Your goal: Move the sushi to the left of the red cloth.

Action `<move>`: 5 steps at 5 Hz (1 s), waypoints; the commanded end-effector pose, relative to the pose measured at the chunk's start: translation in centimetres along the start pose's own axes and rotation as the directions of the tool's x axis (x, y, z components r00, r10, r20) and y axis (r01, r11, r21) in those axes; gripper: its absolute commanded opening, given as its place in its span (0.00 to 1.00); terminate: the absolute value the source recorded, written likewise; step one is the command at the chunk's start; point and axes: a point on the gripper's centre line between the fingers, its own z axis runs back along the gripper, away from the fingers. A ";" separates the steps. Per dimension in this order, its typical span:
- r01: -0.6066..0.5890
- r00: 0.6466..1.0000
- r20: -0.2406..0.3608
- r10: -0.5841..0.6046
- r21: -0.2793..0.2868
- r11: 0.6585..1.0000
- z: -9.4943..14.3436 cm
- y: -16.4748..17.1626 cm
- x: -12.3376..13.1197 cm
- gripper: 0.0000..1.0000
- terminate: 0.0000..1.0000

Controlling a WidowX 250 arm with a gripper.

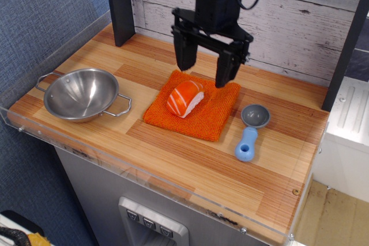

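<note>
The sushi (185, 98), orange with white stripes on a white base, lies on the red cloth (199, 114) near its middle-left. The cloth is spread flat on the wooden table, right of the steel bowl. My gripper (203, 72) hangs open just above and slightly behind the sushi, its two black fingers pointing down with nothing between them. The left finger (184, 59) is over the cloth's back edge and the right finger (225, 72) is over the cloth's back right part.
A steel bowl (81, 94) with two handles sits at the left. A blue scoop (250, 132) lies right of the cloth. A dark post (121, 5) stands at the back left, a white plank wall behind. A clear plastic lip (144, 180) edges the table front.
</note>
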 end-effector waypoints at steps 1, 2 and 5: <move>-0.034 0.991 0.131 0.028 0.037 0.999 2.5 0.3 -2.5 1.00 0.00; -0.031 0.994 0.102 0.026 0.049 0.998 0.5 1.3 -3.3 1.00 0.00; -0.062 0.995 0.087 0.058 0.039 0.997 -5.6 4.2 -1.4 1.00 0.00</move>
